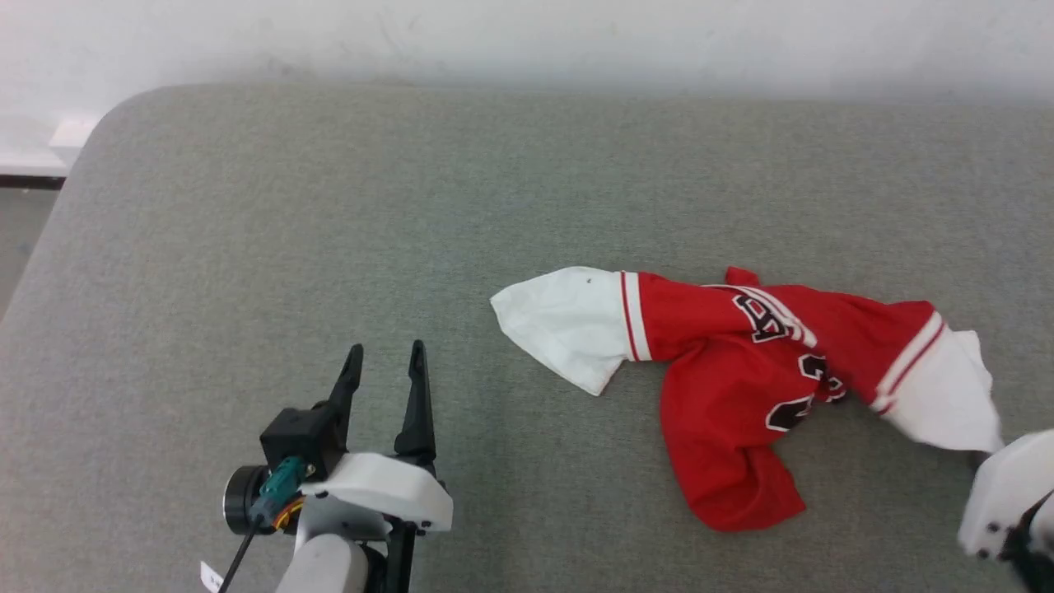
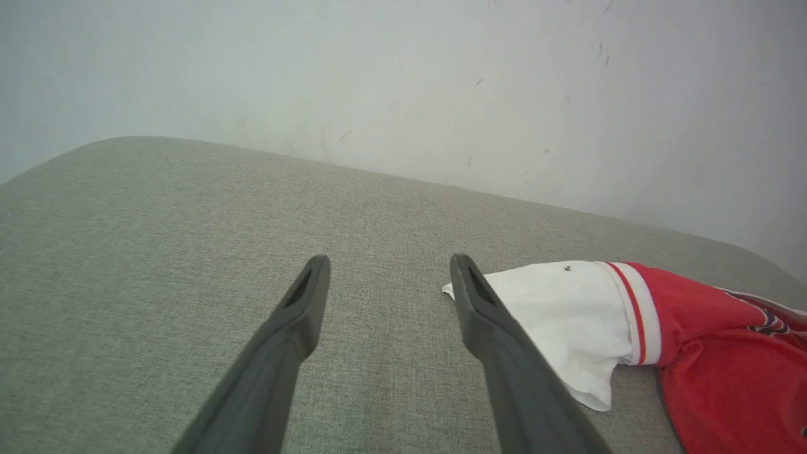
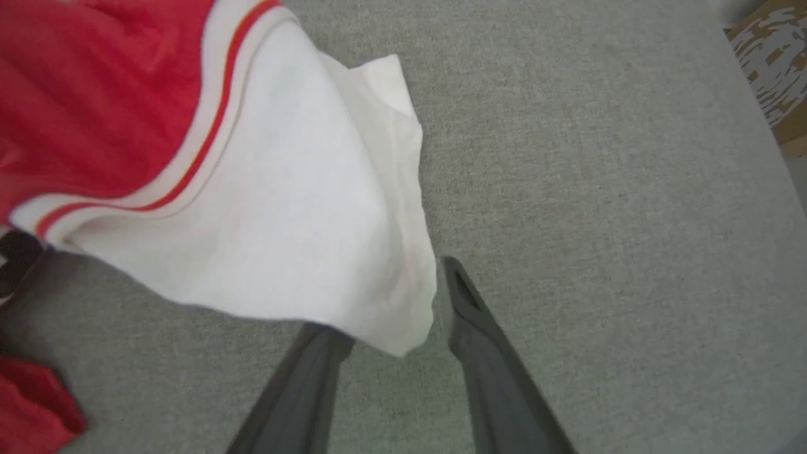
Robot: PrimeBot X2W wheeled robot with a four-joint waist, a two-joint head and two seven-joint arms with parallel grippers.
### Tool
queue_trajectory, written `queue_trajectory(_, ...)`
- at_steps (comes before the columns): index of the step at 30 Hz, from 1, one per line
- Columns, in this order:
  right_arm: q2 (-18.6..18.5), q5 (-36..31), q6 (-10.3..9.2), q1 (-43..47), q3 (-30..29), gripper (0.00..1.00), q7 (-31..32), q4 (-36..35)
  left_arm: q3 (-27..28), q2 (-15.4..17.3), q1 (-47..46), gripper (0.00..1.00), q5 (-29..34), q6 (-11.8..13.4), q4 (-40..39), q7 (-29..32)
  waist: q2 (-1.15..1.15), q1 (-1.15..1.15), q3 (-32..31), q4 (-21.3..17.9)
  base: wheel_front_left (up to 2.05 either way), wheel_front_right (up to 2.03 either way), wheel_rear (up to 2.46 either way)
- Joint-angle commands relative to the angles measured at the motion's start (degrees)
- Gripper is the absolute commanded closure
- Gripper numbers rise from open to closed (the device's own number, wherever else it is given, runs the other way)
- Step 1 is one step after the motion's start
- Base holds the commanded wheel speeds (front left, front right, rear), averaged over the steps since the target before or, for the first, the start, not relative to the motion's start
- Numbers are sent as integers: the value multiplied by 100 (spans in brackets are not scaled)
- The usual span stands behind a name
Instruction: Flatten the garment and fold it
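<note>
I log the garment (image 1: 725,387) crumpled on the grey padded surface (image 1: 329,206), right side; left tool (image 1: 387,350) open, apart from it; right tool (image 3: 384,299) parted, white sleeve (image 3: 284,208) draped over 1 finger.

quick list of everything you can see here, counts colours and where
garment: one, red with white sleeves and black lettering, crumpled on the right half of the padded surface
padded surface: one, grey, under everything
wall: one, white, behind the padded surface
left gripper: one, dark fingers, open, over bare surface to the left of the garment
right gripper: one, dark fingers, apart, at the garment's right end, white cloth draped over one finger
</note>
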Motion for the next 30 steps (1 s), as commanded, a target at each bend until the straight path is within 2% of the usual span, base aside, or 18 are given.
queue_trajectory(1,43,158,-12,232,173,0,-200,-151,-30,-3,-161,0,-21,-14,30,88,0,1,-53,-176,0,0,0)
queue_trajectory(5,72,424,-12,586,598,0,-667,-462,-68,-12,-352,0,-31,65,113,323,0,1,-39,-411,0,0,0)
queue_trajectory(11,83,711,-12,1089,1390,0,-1826,-953,-111,23,-866,0,37,259,525,984,0,1,-8,-901,0,0,0)
queue_trajectory(18,84,790,-12,1027,1862,0,-3153,-844,-77,156,-1520,0,77,433,1178,1748,0,1,187,-1372,0,0,0)
queue_trajectory(25,85,887,-12,767,2120,0,-3545,-695,-141,530,-2008,0,285,624,1921,2778,0,1,446,-1663,0,0,0)
queue_trajectory(30,85,1006,-12,616,2203,0,-3619,-667,-204,722,-2172,0,246,457,2215,3291,0,1,635,-1738,0,0,0)
